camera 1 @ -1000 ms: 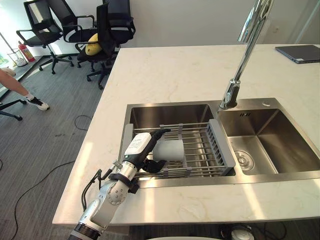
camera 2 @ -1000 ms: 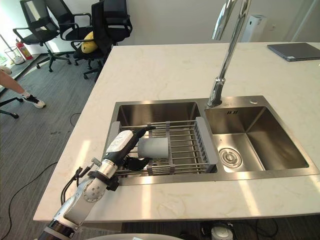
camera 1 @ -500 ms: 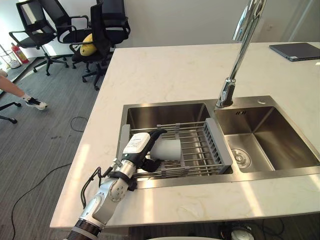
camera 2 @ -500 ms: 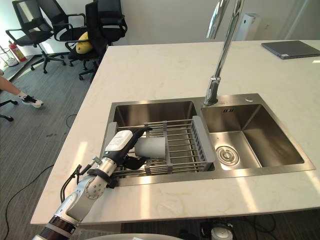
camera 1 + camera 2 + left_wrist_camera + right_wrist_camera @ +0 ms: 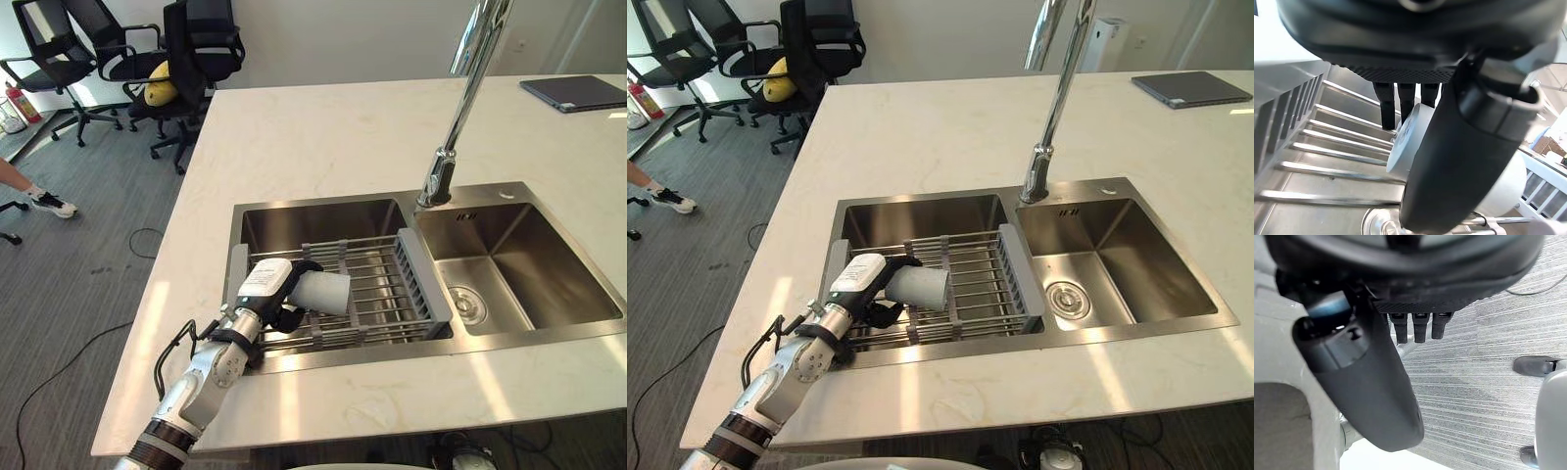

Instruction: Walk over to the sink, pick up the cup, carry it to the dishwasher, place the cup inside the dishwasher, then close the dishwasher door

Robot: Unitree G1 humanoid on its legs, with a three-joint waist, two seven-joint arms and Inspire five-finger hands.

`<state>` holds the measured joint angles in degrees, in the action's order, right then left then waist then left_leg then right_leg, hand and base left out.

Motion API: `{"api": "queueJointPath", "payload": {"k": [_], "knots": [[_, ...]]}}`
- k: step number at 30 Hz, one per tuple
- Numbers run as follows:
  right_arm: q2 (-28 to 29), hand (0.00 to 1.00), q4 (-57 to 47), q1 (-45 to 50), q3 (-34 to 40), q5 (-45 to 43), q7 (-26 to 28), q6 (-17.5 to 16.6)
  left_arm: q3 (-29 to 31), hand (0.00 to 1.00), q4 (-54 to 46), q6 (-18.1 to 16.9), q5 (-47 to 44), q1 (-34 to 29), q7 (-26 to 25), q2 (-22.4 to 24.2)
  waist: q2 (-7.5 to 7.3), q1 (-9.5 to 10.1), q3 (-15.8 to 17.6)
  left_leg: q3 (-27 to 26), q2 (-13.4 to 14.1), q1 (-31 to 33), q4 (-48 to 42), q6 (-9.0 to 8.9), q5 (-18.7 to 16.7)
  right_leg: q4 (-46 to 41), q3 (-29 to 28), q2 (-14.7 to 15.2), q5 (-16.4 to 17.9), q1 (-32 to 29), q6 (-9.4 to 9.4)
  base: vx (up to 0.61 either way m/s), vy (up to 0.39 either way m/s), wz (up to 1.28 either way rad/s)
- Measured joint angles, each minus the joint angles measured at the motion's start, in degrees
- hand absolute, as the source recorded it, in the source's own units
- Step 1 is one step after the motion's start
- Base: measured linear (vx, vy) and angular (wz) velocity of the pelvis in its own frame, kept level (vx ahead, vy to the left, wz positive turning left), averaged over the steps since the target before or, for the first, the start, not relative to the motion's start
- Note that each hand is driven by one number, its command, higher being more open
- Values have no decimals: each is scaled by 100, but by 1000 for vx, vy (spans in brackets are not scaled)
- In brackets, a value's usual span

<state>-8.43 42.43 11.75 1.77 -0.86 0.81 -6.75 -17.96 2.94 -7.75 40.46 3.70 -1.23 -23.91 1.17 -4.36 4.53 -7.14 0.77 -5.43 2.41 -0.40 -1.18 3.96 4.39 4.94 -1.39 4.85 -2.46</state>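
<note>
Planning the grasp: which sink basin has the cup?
The left basin, spanned by the rack where the left hand grips the cup; the right basin has no rack.

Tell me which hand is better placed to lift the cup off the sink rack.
Left. The left hand has fingers and thumb curled round the cup at the rack; the right hand hangs over the floor.

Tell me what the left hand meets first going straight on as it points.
The cup, already gripped by the left hand. Beyond it, probably the drying rack's grey end piece, though depth is unclear.
</note>
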Motion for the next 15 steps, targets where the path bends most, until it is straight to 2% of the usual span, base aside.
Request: {"api": "queueJointPath", "payload": {"k": [9, 15], "knots": [[1, 90, 0, -7, 13, -5, -11, 7, 2, 30, 14, 5, -130, 19, 3, 8, 0, -72, 0, -33, -1, -3, 24, 0, 0, 19, -53, -4, -16, -16, -13, -6, -10, -1], [32, 90, 1, -1, 47, -27, -21, 44, 108, 30, -32, 13, -904, -167, -26, 331, 0, -56, 0, -76, 0, -21, 22, 1, 0, 14, -99, -2, -32, -16, -17, -37, -22, -4]]}}
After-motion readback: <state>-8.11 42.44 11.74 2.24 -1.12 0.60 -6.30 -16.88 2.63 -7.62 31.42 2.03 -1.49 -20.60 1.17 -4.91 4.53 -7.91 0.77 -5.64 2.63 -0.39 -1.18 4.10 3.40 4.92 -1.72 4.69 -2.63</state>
